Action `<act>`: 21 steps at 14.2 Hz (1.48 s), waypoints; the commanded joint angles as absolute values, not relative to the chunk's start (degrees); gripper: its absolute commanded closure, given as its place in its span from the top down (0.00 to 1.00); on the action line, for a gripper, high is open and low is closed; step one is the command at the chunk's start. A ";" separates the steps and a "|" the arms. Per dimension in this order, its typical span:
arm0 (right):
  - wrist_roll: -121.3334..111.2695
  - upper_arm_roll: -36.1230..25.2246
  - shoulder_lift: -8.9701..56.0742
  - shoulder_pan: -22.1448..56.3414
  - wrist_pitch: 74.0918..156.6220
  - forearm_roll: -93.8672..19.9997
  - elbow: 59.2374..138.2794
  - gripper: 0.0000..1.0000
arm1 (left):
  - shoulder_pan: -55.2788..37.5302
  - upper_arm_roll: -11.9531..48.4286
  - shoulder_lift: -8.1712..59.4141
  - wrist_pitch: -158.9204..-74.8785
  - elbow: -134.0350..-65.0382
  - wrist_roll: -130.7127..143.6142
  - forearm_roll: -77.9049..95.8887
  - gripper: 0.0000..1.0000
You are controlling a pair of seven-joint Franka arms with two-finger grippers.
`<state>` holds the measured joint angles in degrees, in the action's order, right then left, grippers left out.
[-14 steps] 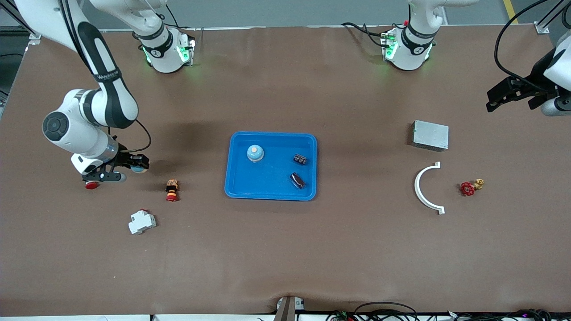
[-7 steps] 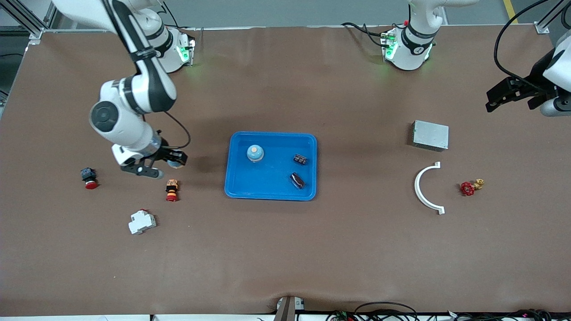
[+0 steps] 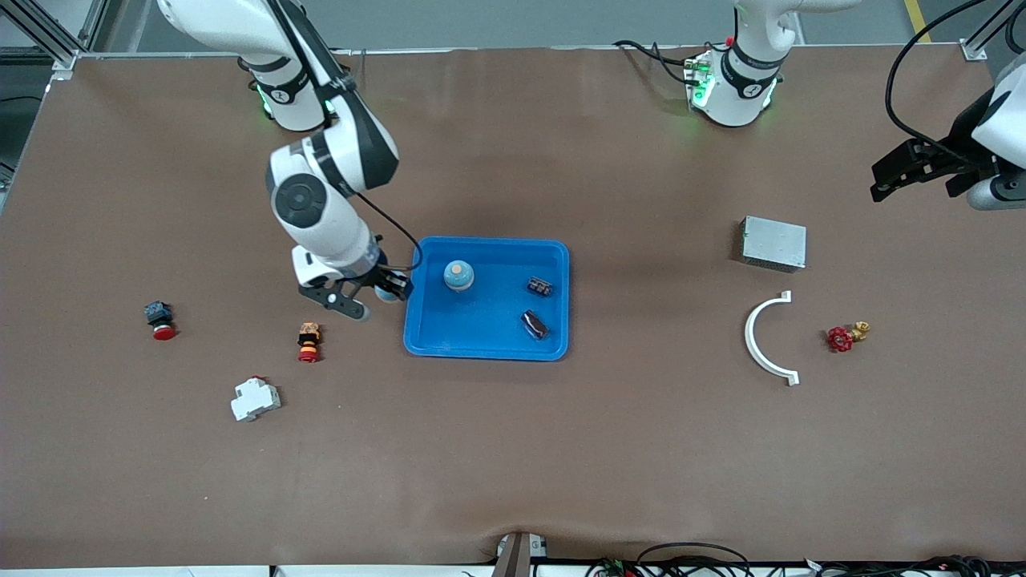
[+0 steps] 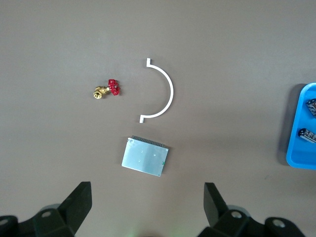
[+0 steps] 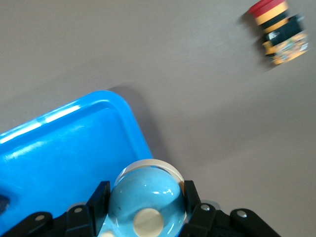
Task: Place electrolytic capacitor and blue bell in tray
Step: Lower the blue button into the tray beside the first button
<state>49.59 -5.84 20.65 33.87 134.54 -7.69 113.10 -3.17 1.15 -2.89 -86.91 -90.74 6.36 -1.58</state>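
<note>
The blue bell (image 5: pixel 146 197) sits tight between the two fingers of the right gripper (image 3: pixel 383 290), which is closed on it. The gripper hangs over the rim of the tray (image 3: pixel 417 332), at the edge toward the right arm's end of the table, a bit left of the middle of the front picture. In the right wrist picture the round pale blue bell fills the bottom middle, with a black finger (image 5: pixel 100 198) on each side and the tray's rounded corner (image 5: pixel 74 158) under it.

Inside the tray stands another small blue bell (image 3: pixel 458 276) with a pale top. Two dark capacitors lie there too: one (image 3: pixel 540 285) higher in the picture and one (image 3: pixel 535 324) lower, near the tray's edge toward the left arm.

On the brown table (image 3: pixel 513 449), at the left of the front picture, there are an orange and red button (image 3: pixel 309 341), a red and black button (image 3: pixel 158 319) and a white switch block (image 3: pixel 255 398).

At the right are a grey metal box (image 3: pixel 773 244), a white curved piece (image 3: pixel 791 377) and a little red and gold valve (image 3: pixel 846 336).

The left gripper (image 3: pixel 914 171) waits up high at the right edge, above the table and over no part, with its jaws wide open.
</note>
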 commanded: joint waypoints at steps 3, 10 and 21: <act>57.55 -6.77 30.83 37.35 133.86 -6.86 101.88 0.00 | -3.16 1.14 -3.87 -86.40 -91.49 5.36 -0.53 1.00; 65.21 -6.77 37.70 40.25 134.12 -5.63 95.72 0.00 | -3.16 1.23 -4.13 -86.40 -91.49 5.36 -0.70 1.00; 68.55 -6.86 40.25 41.57 136.67 -2.81 95.54 0.00 | -3.08 1.93 -4.13 -86.40 -91.14 5.98 -0.70 1.00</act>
